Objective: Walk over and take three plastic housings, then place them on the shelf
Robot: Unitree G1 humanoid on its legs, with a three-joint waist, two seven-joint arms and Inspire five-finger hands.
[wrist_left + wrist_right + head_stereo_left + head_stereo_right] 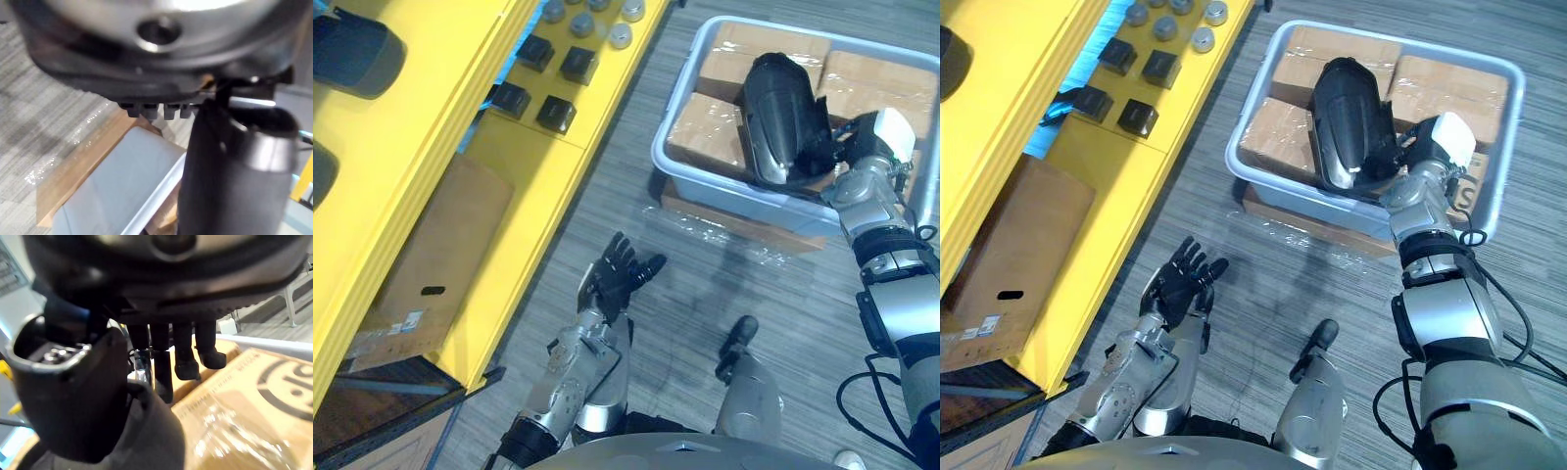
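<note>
A black plastic housing (776,116) is lifted, tilted, over the grey bin (703,179). My right hand (850,149) is shut on its right side, the white-covered back of the hand up. In the right wrist view the fingers (182,348) curl onto the dark housing (146,431). My left hand (613,276) hangs open, palm up, over the floor between shelf and bin, holding nothing. Two dark rounded shapes (354,51) lie on the upper level of the yellow shelf (536,191) at the far left.
The bin holds wrapped cardboard boxes (710,132) and stands on a cardboard box (1317,227). Small black blocks (556,114) and grey caps (621,35) sit on the shelf's lower level. A brown carton (431,259) rests under it. Grey carpet lies between.
</note>
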